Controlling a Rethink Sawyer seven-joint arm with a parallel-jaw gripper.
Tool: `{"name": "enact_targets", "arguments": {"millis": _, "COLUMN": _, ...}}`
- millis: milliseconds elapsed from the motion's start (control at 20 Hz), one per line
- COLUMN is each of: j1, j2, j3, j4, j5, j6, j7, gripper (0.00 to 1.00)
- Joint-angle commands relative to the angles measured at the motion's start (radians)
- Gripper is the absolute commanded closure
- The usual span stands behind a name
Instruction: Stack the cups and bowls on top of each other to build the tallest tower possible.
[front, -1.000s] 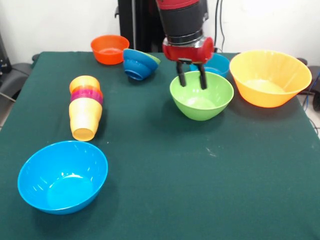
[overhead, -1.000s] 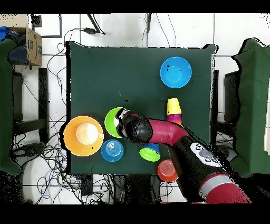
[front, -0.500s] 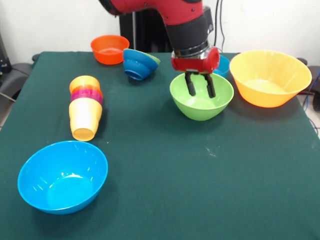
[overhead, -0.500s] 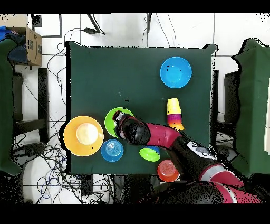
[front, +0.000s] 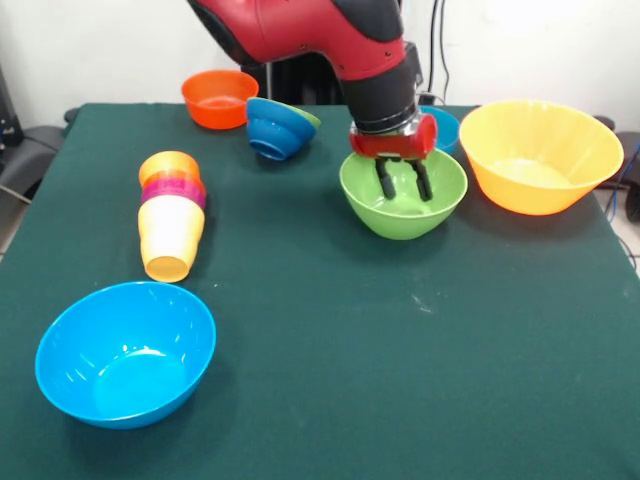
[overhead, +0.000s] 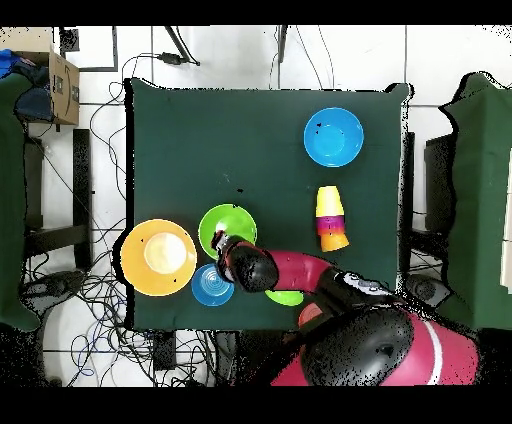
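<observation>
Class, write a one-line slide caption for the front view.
Open gripper reaches into the green bowl; nested cups lie tipped over.

Tool (front: 403, 183), seemingly parted, low inside green bowl (front: 403, 205)

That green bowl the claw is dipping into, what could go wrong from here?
The gripper hangs open inside the green bowl, near its far rim. If it closes on only the thin rim, the glossy bowl might slip or tip. The small blue bowl sits just behind, so the arm could nudge it. The cup stack lies on its side and could roll if bumped.
</observation>
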Motion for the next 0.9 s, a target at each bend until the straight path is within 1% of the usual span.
{"name": "enact_targets", "arguments": {"millis": 50, "j1": 0.088, "j2": -0.115, "j3": -0.111, "j4": -0.034, "j5": -0.112, "j6": 0.080, "j7": -0.050, "gripper": 0.00}}
{"name": "enact_targets", "arguments": {"millis": 100, "j1": 0.090, "j2": -0.154, "j3": -0.109, "j4": -0.033, "j5": -0.115, "j6": 0.115, "j7": -0.062, "gripper": 0.00}}
{"name": "enact_targets", "arguments": {"millis": 150, "j1": 0.094, "j2": -0.229, "j3": -0.100, "j4": -0.032, "j5": -0.116, "j6": 0.192, "j7": -0.099, "gripper": 0.00}}
{"name": "enact_targets", "arguments": {"millis": 200, "j1": 0.089, "j2": -0.266, "j3": -0.087, "j4": -0.033, "j5": -0.113, "j6": 0.245, "j7": -0.123, "gripper": 0.00}}
{"name": "enact_targets", "arguments": {"millis": 300, "j1": 0.076, "j2": -0.351, "j3": -0.054, "j4": -0.044, "j5": -0.104, "j6": 0.384, "j7": -0.198, "gripper": 0.00}}
{"name": "enact_targets", "arguments": {"millis": 400, "j1": 0.094, "j2": -0.411, "j3": -0.063, "j4": -0.079, "j5": -0.142, "j6": 0.449, "j7": -0.258, "gripper": 0.00}}
{"name": "enact_targets", "arguments": {"millis": 500, "j1": 0.136, "j2": -0.449, "j3": -0.113, "j4": -0.119, "j5": -0.238, "j6": 0.405, "j7": -0.262, "gripper": 0.00}}
{"name": "enact_targets", "arguments": {"millis": 600, "j1": 0.200, "j2": -0.462, "j3": -0.192, "j4": -0.161, "j5": -0.357, "j6": 0.307, "j7": -0.188, "gripper": 0.00}}
{"name": "enact_targets", "arguments": {"millis": 650, "j1": 0.235, "j2": -0.453, "j3": -0.238, "j4": -0.185, "j5": -0.417, "j6": 0.251, "j7": -0.138, "gripper": 0.00}}
{"name": "enact_targets", "arguments": {"millis": 750, "j1": 0.266, "j2": -0.433, "j3": -0.280, "j4": -0.212, "j5": -0.491, "j6": 0.181, "j7": -0.082, "gripper": 0.00}}
{"name": "enact_targets", "arguments": {"millis": 800, "j1": 0.273, "j2": -0.427, "j3": -0.289, "j4": -0.217, "j5": -0.508, "j6": 0.168, "j7": -0.060, "gripper": 0.00}}
{"name": "enact_targets", "arguments": {"millis": 850, "j1": 0.271, "j2": -0.413, "j3": -0.295, "j4": -0.214, "j5": -0.508, "j6": 0.154, "j7": -0.040, "gripper": 0.00}}
{"name": "enact_targets", "arguments": {"millis": 900, "j1": 0.265, "j2": -0.397, "j3": -0.292, "j4": -0.210, "j5": -0.500, "j6": 0.162, "j7": -0.024, "gripper": 0.00}}
